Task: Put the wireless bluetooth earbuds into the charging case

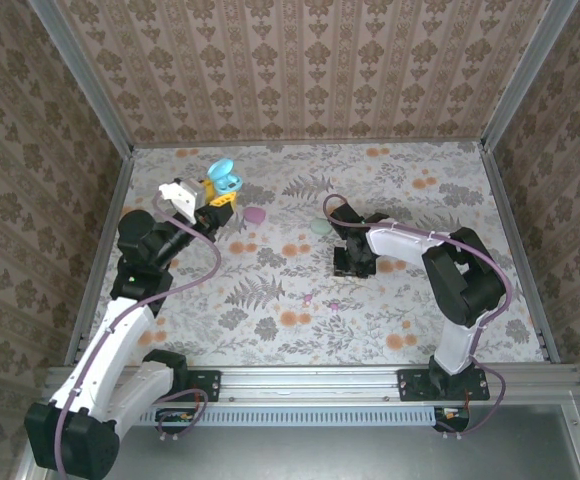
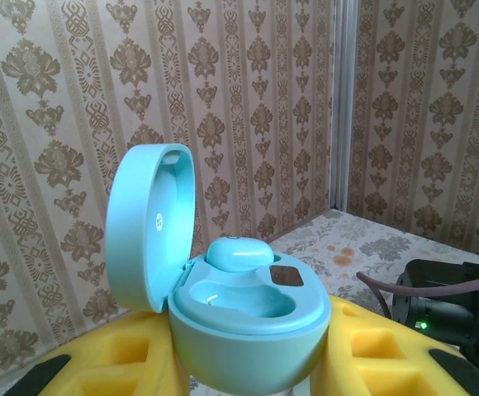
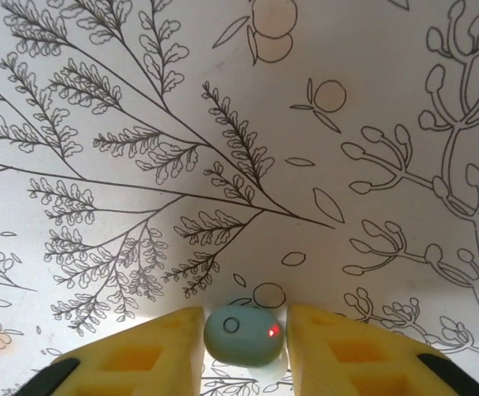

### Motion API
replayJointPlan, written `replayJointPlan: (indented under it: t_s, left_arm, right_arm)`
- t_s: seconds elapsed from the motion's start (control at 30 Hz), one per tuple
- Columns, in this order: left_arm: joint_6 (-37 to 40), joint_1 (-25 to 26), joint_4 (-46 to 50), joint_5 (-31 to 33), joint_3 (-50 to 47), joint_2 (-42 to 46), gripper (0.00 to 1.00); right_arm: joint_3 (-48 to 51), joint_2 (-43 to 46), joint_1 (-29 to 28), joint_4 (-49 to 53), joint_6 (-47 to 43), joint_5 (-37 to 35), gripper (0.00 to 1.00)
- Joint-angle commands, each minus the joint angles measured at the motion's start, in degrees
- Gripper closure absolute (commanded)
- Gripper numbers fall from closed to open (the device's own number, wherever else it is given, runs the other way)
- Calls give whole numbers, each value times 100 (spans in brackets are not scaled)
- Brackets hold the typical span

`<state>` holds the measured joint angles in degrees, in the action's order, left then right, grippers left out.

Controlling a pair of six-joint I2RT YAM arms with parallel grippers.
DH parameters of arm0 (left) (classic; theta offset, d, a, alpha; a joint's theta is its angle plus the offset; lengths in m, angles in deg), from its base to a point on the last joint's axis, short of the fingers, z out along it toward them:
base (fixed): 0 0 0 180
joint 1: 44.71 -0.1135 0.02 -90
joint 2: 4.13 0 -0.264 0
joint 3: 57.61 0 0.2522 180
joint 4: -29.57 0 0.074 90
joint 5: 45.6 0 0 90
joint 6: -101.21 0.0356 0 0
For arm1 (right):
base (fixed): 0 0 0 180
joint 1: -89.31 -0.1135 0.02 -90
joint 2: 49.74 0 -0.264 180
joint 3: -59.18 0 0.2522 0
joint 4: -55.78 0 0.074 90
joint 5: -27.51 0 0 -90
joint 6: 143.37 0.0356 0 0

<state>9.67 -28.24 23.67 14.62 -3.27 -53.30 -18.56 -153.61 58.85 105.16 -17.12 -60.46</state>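
A teal earbud [image 3: 241, 337] is pinched between the right gripper's [image 3: 244, 326] yellow fingers [image 3: 140, 355], just above the floral table [image 3: 388, 99], slightly toward 3 o'clock of its middle. A second earbud [image 2: 238, 252] sits in the open charging case [image 2: 248, 338], clamped by the left gripper [image 1: 222, 192] at the table's 10 o'clock. A pink piece [image 1: 255, 214], perhaps another case, lies at its 5 o'clock.

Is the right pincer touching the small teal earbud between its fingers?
Touching. In the right wrist view the teal earbud sits squeezed between the two yellow fingers of the right pincer, with no gap on either side.
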Motion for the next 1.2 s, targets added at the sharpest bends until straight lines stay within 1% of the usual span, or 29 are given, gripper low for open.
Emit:
replayJointPlan:
  t_s: [0.0, 0.23, 0.73, 1.03, 1.17]
  left_arm:
    - [-47, 31, -203, -78, 205, 0, 69]
    - [-36, 69, -190, -72, 222, -45, 68]
    - [1, 76, -204, -37, 196, -52, 69]
    - [-9, 85, -227, -45, 160, -58, 68]
    - [12, 82, -198, -27, 169, -33, 68]
  right_arm:
    - [66, 56, 13, -211, 30, 322, 61]
    - [-18, 68, -3, -169, -180, 736, 66]
    - [-227, 189, -406, -140, -487, 1017, 67]
    - [-382, 113, -599, -63, -590, 1267, 65]
    - [-539, 91, -637, 175, -561, 936, 64]
